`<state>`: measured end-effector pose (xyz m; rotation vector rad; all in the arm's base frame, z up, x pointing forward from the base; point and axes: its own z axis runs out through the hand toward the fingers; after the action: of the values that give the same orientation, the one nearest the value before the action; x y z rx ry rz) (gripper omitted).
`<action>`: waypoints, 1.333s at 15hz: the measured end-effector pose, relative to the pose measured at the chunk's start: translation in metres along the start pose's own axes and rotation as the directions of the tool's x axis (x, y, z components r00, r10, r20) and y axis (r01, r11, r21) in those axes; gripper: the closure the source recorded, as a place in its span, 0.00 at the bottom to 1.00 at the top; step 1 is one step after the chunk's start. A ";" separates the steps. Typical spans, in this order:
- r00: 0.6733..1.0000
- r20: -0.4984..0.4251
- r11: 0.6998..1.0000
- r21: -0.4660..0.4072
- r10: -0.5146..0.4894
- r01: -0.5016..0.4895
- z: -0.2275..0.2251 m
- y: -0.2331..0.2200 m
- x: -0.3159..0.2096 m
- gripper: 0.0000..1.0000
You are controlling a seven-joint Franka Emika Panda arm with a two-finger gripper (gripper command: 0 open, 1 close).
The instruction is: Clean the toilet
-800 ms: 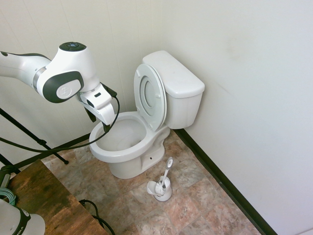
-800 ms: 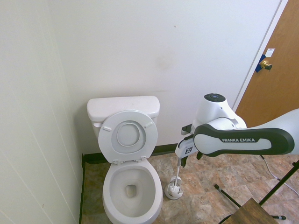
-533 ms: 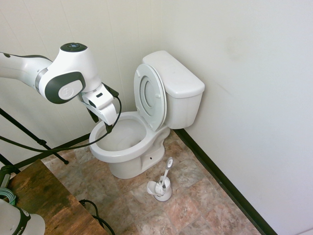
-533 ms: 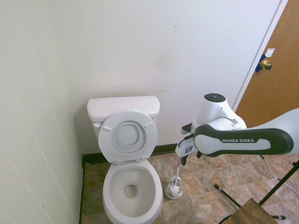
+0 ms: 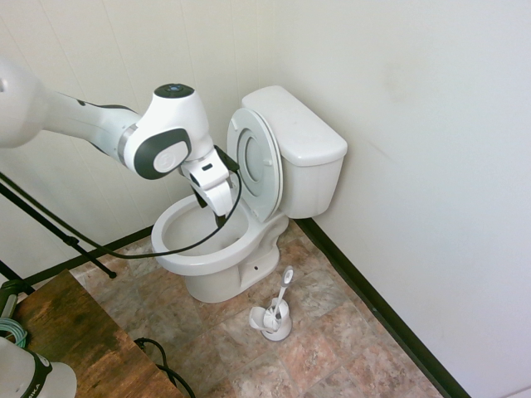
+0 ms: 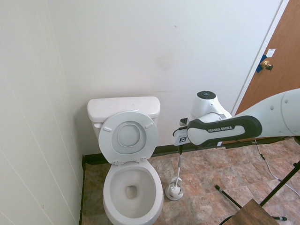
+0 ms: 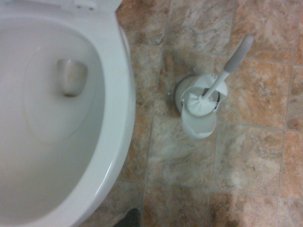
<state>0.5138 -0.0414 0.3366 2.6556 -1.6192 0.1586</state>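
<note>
Above the floor beside the toilet (image 6: 129,180), the end effector (image 6: 181,146) is seen pointing down, jaws apart and empty. The toilet is set against the back wall, lid and seat raised, bowl open. A brush (image 7: 218,80) is seen in its holder (image 7: 199,106) on the tiles, just beside the bowl and near-directly under the end effector. Its handle is tilted, leaning away from the bowl. A descent onto that handle is judged likely next.

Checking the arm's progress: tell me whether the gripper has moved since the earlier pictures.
Yes. In the first exterior view the gripper has shifted right, from the bowl's left rim toward the raised seat of the toilet, now over the bowl.
</note>
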 end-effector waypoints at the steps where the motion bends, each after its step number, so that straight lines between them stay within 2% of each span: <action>1: 0.999 -0.010 0.999 -0.012 0.034 -0.034 0.010 -0.006 0.012 0.00; 6: 0.989 -0.022 0.986 -0.081 0.145 -0.146 0.081 -0.028 0.060 0.00; 9: 0.979 -0.013 0.975 -0.091 0.203 -0.204 0.116 -0.041 0.091 0.00; 14: 0.969 0.001 0.965 -0.091 0.248 -0.247 0.133 -0.053 0.099 0.00; 20: 0.943 0.000 0.933 -0.146 0.333 -0.329 0.213 -0.065 0.124 0.00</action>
<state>0.6435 -0.1379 0.1398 2.2707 -1.9930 0.0131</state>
